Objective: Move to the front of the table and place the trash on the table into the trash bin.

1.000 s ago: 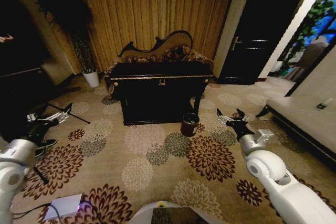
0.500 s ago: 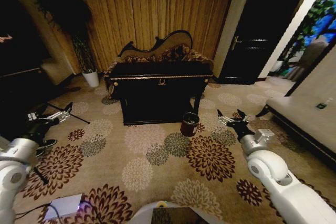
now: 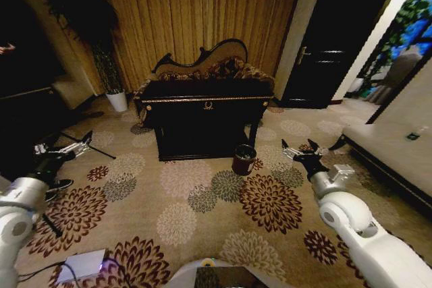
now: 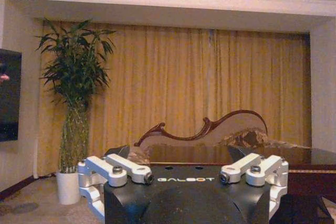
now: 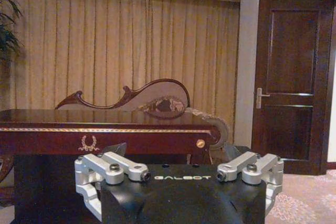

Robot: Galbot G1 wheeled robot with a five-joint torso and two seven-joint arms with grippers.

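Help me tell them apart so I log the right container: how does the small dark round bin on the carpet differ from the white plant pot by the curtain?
The small dark round bin is brown-black; the white plant pot is pale. The bin holds no plant and stands by the glossy black table's right front leg; the pot carries a tall leafy plant at the table's left. Both are low, round floor containers.

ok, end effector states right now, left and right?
Left end effector: open, holding nothing, out over the carpet.
Right end effector: open, holding nothing, beside the trash bin.
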